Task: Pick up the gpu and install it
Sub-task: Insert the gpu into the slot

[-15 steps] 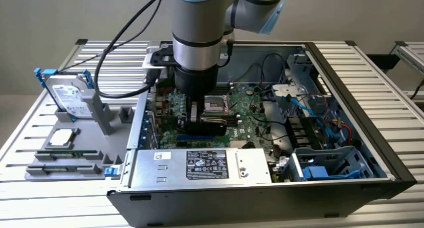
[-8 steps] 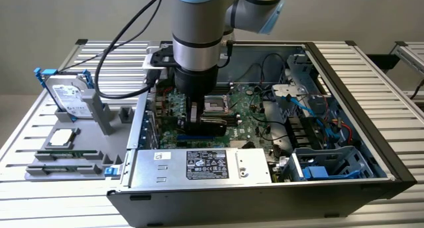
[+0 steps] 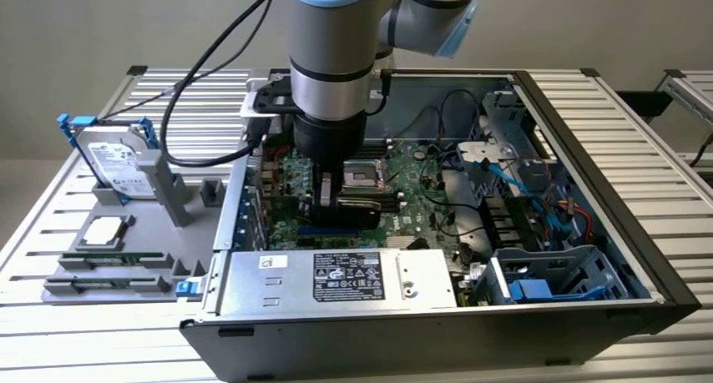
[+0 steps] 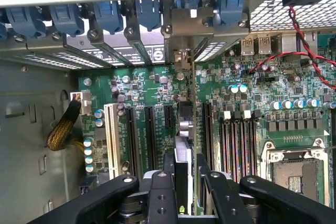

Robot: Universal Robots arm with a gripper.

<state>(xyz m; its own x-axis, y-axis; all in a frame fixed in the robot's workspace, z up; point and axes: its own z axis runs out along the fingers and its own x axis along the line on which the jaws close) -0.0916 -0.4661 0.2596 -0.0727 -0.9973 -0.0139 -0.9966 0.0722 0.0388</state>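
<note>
Well, the exterior view first. Reaches straight down at frame centre into the open computer case (image 3: 423,350), with the gripper (image 3: 332,199) low over the green motherboard (image 3: 418,187). Clamps the gpu (image 3: 362,206), a black slab just toward the exterior view's right of the fingers and close above the board.

Then the wrist view. Shows the gripper (image 4: 185,163) parted only narrowly and closed on the gpu (image 4: 182,148), seen here edge-on. Runs lengthwise straight away from the jaws toward the row of rear slot brackets (image 4: 136,45). Lies parallel to the black expansion slots (image 4: 149,140), between them and the memory slots (image 4: 236,140). Cannot tell whether already seated in a slot or hanging just above one.
</note>
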